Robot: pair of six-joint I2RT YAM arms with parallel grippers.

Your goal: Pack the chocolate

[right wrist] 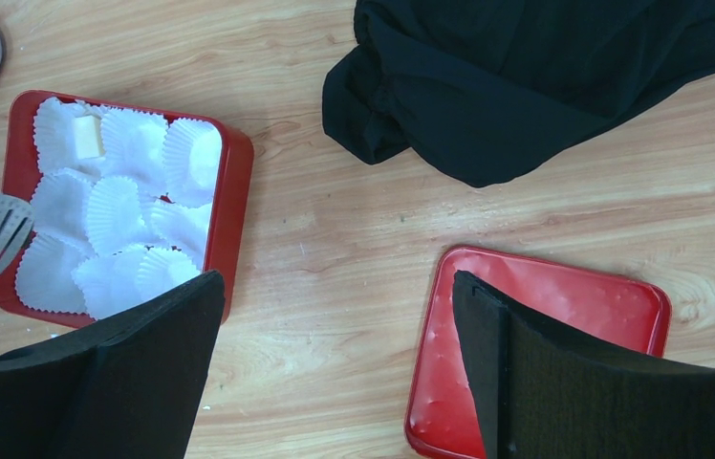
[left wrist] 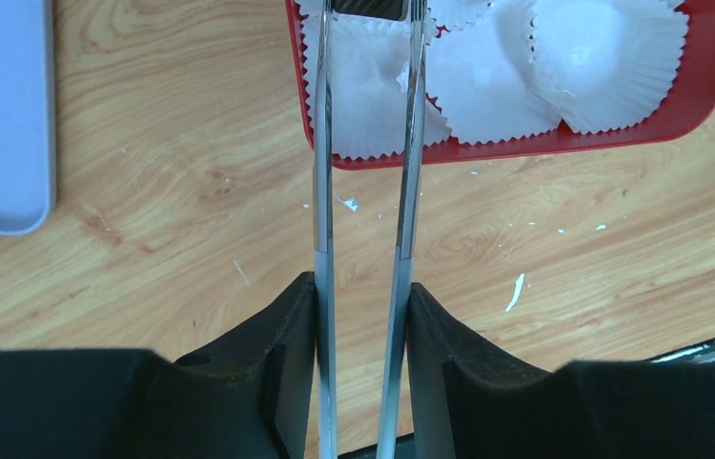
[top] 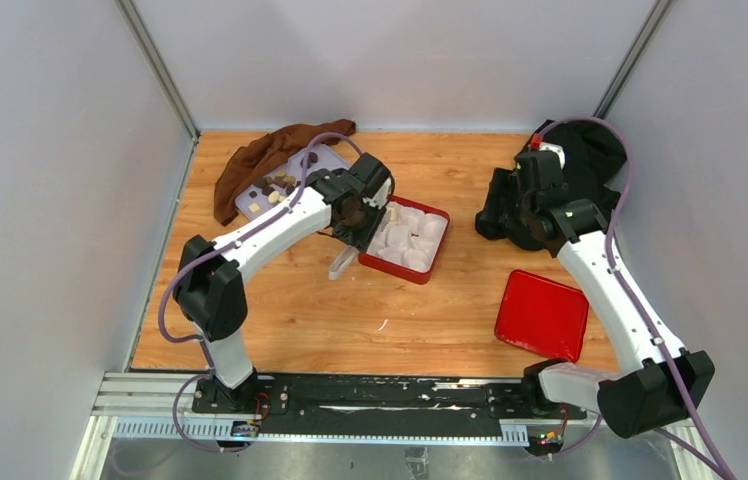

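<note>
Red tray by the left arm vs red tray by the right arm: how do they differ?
The left red tray is lined with white paper cups, one holding a cream chocolate piece; the right red tray is bare. The left red tray sits mid-table with the tongs tips over it; the right red tray lies nearer the arm bases. Both are red, rounded-rectangular and flat on the wooden table.

Table: a light-brown wooden tabletop (top: 450, 290) is enclosed by pale panels on three sides, and small white flecks (left wrist: 518, 292) are scattered over it.
Far left: a crumpled brown cloth (top: 260, 160) is laid by the back corner, and a flat pale blue-grey tray (left wrist: 0, 115) is set just beside it.
Middle: a square red tray (right wrist: 236, 201) is placed near the pale tray.
Near right: a flat red square lid (top: 542, 315) is laid alone.
Far right: a crumpled black cloth (right wrist: 545, 76) is heaped.
</note>
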